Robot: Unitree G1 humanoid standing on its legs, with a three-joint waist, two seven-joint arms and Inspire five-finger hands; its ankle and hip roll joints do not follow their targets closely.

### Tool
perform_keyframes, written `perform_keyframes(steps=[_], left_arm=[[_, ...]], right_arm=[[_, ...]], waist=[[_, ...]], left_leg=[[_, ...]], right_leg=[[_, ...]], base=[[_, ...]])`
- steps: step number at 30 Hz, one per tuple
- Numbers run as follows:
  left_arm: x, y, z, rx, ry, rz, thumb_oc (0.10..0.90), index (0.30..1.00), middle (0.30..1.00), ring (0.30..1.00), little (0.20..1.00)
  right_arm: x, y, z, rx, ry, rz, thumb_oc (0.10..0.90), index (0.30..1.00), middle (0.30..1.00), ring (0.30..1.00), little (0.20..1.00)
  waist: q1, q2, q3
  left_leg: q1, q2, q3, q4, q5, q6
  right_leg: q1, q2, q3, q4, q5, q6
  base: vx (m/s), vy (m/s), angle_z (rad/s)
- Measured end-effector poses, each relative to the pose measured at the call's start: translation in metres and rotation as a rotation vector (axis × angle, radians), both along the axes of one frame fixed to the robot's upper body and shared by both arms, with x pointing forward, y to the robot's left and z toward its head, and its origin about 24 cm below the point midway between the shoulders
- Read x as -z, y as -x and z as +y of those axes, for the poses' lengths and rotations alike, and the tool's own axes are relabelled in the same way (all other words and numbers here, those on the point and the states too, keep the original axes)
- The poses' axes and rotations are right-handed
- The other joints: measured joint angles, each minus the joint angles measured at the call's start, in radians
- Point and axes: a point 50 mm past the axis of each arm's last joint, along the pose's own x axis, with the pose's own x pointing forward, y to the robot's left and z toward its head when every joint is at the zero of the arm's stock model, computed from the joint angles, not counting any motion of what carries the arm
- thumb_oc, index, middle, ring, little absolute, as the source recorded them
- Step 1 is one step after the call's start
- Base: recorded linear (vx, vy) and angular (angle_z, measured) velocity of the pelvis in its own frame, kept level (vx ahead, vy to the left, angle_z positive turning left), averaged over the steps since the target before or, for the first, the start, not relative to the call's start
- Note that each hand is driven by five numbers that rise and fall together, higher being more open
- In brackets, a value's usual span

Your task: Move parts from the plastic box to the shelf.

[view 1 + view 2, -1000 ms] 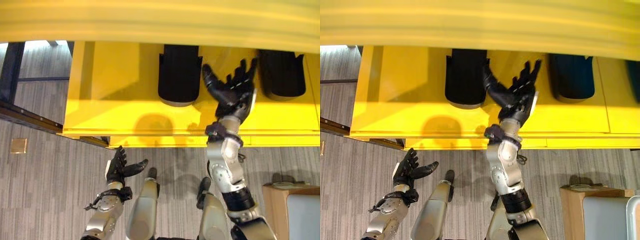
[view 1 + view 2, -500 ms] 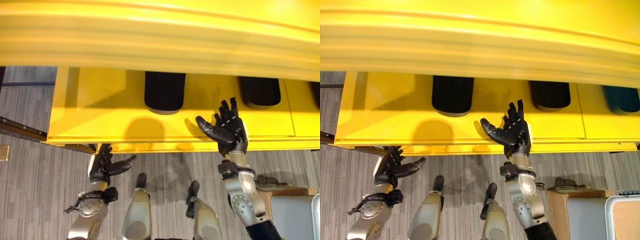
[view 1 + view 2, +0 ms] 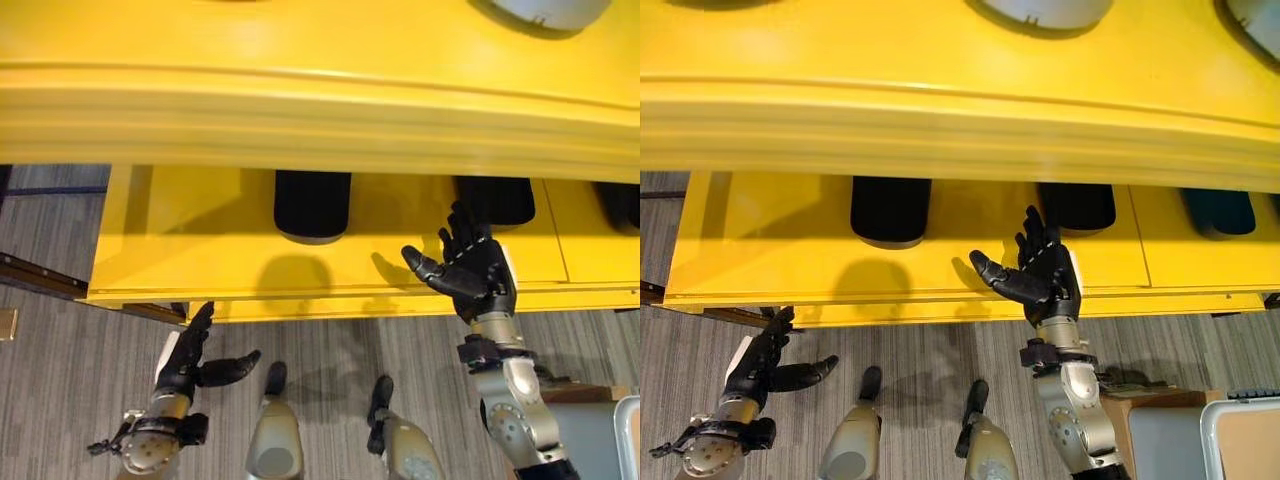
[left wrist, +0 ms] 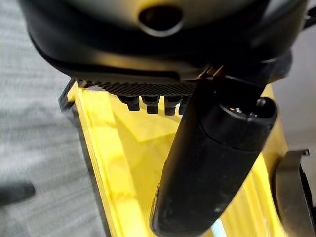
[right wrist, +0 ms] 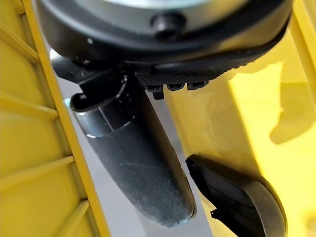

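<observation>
The yellow shelf [image 3: 200, 240] spans the view, and its lower level carries black rounded parts [image 3: 312, 205] [image 3: 495, 200] and a dark teal one [image 3: 1218, 211]. Pale parts [image 3: 1040, 10] rest on the level above. My right hand [image 3: 472, 282] is raised at the lower level's front edge, below the second black part, fingers spread and open, holding nothing. The right wrist view has its thumb [image 5: 133, 163] beside a black part [image 5: 237, 197]. My left hand [image 3: 185, 362] hangs low over the floor under the shelf's left end, open and bare, with its thumb [image 4: 212, 158] showing against the yellow shelf [image 4: 118, 148].
A brown box [image 3: 1160, 430] with a pale-rimmed container [image 3: 1240, 440] stands at the lower right. A dark rail [image 3: 40, 275] runs along the floor at the left. Grey carpet [image 3: 60, 380] lies under the shelf.
The view has shifted up the shelf. My right hand has drawn back from deep beside the black part to the shelf's front edge. My left hand has risen.
</observation>
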Motion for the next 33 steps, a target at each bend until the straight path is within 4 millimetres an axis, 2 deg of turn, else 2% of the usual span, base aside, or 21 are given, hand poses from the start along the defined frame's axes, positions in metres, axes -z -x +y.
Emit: perform_keyframes(steps=[3,6,7,10,11,15,18,24,28,33], left_arm=[[-0.019,-0.004,0.004,0.005,-0.175,-0.08,0.9,1.0,1.0,1.0,1.0],[-0.032,-0.007,0.002,0.022,-0.272,-0.163,0.9,1.0,1.0,1.0,1.0],[-0.06,-0.011,-0.003,0.114,-0.427,-0.269,0.9,1.0,1.0,1.0,1.0],[-0.102,-0.015,-0.015,0.203,-0.612,-0.501,0.9,1.0,1.0,1.0,1.0],[-0.121,-0.013,-0.021,0.225,-0.691,-0.601,0.9,1.0,1.0,1.0,1.0],[-0.141,-0.008,-0.021,0.225,-0.796,-0.705,0.9,1.0,1.0,1.0,1.0],[-0.138,-0.002,-0.016,0.204,-0.835,-0.681,0.9,1.0,1.0,1.0,1.0],[-0.126,-0.004,-0.015,0.207,-0.803,-0.633,0.9,1.0,1.0,1.0,1.0],[-0.103,-0.008,-0.014,0.239,-0.804,-0.534,0.9,1.0,1.0,1.0,1.0],[-0.054,-0.008,-0.006,0.271,-0.791,-0.311,0.9,1.0,1.0,1.0,1.0]], right_arm=[[0.001,0.001,-0.005,0.017,0.0,0.006,0.9,1.0,1.0,1.0,1.0],[0.005,0.004,-0.006,0.019,0.003,0.024,0.9,1.0,1.0,1.0,1.0],[0.006,0.005,-0.008,0.018,0.02,0.029,0.9,1.0,1.0,1.0,1.0],[0.008,0.007,-0.01,0.02,0.029,0.043,0.9,1.0,1.0,1.0,1.0],[0.009,0.008,-0.01,0.012,0.036,0.048,0.9,1.0,1.0,1.0,1.0],[0.014,0.012,-0.014,0.012,0.058,0.076,0.9,1.0,1.0,1.0,1.0],[0.016,0.013,-0.014,0.007,0.055,0.084,0.9,1.0,1.0,1.0,1.0],[0.018,0.014,-0.011,-0.003,0.054,0.094,0.9,1.0,1.0,1.0,1.0],[0.022,0.016,-0.01,-0.009,0.054,0.108,0.9,1.0,1.0,1.0,1.0],[0.024,0.018,-0.009,-0.006,0.043,0.115,0.9,1.0,1.0,1.0,1.0]], waist=[[0.016,0.024,-0.019],[0.019,0.052,-0.059],[0.022,0.061,-0.076],[0.014,0.073,-0.123],[0.006,0.08,-0.14],[0.004,0.098,-0.179],[0.005,0.117,-0.2],[0.005,0.12,-0.213],[-0.008,0.118,-0.23],[-0.035,0.119,-0.234]], left_leg=[[0.009,0.01,-0.003,-0.011,0.003,0.001],[0.01,0.014,-0.006,-0.019,0.004,0.0],[0.018,0.017,-0.006,-0.023,0.007,-0.001],[0.027,0.021,-0.006,-0.03,0.007,-0.002],[0.044,0.027,-0.002,-0.038,0.007,-0.002],[0.045,0.031,-0.003,-0.039,0.006,-0.003],[0.044,0.033,-0.014,-0.04,0.009,-0.007],[0.043,0.035,-0.028,-0.039,0.01,-0.007],[0.043,0.038,-0.028,-0.04,0.01,-0.007],[0.046,0.047,-0.023,-0.04,0.01,-0.007]], right_leg=[[0.006,0.01,-0.002,0.0,-0.001,-0.002],[0.007,0.014,-0.003,-0.001,-0.003,-0.005],[0.012,0.024,-0.004,0.0,-0.005,-0.008],[0.019,0.028,-0.004,-0.003,-0.007,-0.011],[0.031,0.031,-0.001,-0.005,-0.008,-0.01],[0.032,0.036,-0.002,-0.005,-0.014,-0.012],[0.035,0.042,-0.012,-0.003,-0.017,-0.015],[0.038,0.044,-0.025,0.01,-0.028,-0.02],[0.037,0.044,-0.025,0.01,-0.028,-0.021],[0.036,0.046,-0.021,0.01,-0.027,-0.023]], base=[[0.02,-0.039,0.01],[0.04,-0.048,0.01],[0.03,-0.037,-0.02],[0.02,-0.028,-0.02],[0.02,-0.032,-0.05],[0.0,-0.008,-0.01],[0.01,-0.027,0.08],[0.0,-0.016,0.06],[0.0,0.0,0.0],[0.0,-0.001,-0.03]])
